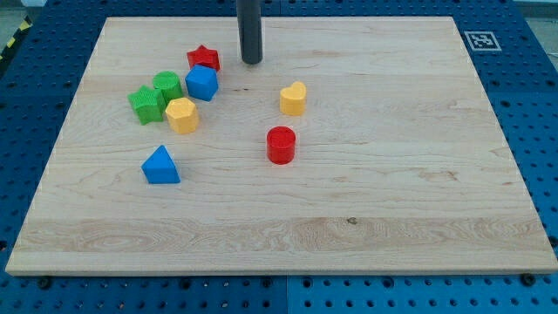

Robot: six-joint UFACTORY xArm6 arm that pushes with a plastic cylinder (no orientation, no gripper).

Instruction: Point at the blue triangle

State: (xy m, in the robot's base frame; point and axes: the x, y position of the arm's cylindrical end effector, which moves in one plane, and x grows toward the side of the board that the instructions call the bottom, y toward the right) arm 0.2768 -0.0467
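The blue triangle (160, 166) lies on the wooden board (366, 192) at the view's lower left, apart from the other blocks. My tip (251, 62) is the lower end of a dark rod coming down from the view's top. It rests on the board well above and to the right of the blue triangle, just right of the red star (203, 58). The tip touches no block.
A cluster sits at the upper left: the red star, a blue block (201, 83), a green round block (167, 85), a green star-like block (146, 105), a yellow hexagon (182, 114). A yellow heart (294, 98) and red cylinder (281, 145) stand mid-board. A marker tag (480, 40) is at the top right corner.
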